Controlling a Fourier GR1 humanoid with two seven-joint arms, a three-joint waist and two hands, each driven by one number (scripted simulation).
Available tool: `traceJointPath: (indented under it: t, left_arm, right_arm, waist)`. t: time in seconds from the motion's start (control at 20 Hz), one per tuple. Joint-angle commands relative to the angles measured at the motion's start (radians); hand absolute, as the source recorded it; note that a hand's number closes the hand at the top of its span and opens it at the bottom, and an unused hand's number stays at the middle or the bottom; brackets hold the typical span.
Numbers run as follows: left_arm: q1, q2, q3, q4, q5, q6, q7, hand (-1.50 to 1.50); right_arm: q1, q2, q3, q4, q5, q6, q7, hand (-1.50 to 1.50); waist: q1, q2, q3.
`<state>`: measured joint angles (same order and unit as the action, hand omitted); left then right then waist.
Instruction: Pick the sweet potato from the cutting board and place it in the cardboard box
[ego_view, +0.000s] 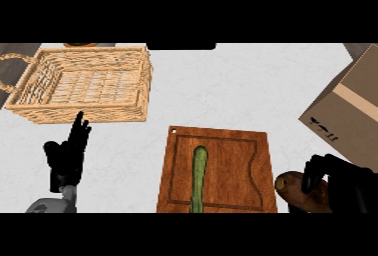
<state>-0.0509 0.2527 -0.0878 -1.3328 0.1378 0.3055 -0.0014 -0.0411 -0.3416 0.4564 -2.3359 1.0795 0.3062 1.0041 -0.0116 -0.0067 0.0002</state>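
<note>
the pick looks done: the right hand curls its fingers round the sweet potato, which sits off the cutting board, just beside its right edge. what remains, by my reading, is the carry up and right to the cardboard box and the release inside. the left hand rests open at the left, fingers up. much of the sweet potato is hidden by the fingers, the box is cut off at the edge so its opening cannot be seen, and a long green vegetable lies on the board.
</note>
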Motion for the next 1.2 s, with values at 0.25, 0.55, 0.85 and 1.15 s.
traceJointPath:
  t: [0.25,0.55,0.85,1.15]
  left_arm:
    - [0.0,0.009,0.01,-0.077,-0.006,0.006,0.079,0.0]
    - [0.006,-0.018,0.009,-0.017,-0.023,-0.016,0.024,0.0]
    - [-0.038,0.018,0.062,0.009,-0.011,-0.062,0.029,0.0]
    - [-0.102,-0.018,0.063,0.077,-0.023,-0.06,0.011,0.0]
  right_arm:
    - [0.01,-0.077,-0.335,-0.222,-0.117,0.231,0.007,1.5]
    - [-0.137,-0.1,-0.672,-0.006,-0.219,0.208,-0.206,1.5]
    - [-0.127,-0.116,-0.831,0.207,-0.269,0.094,-0.41,1.5]
    - [-0.262,-0.192,-0.902,0.584,-0.295,-0.023,-0.588,1.5]
  waist:
    - [-0.002,0.002,0.0]
    - [0.005,0.005,0.0]
    - [0.009,0.007,0.0]
    - [0.016,0.011,0.0]
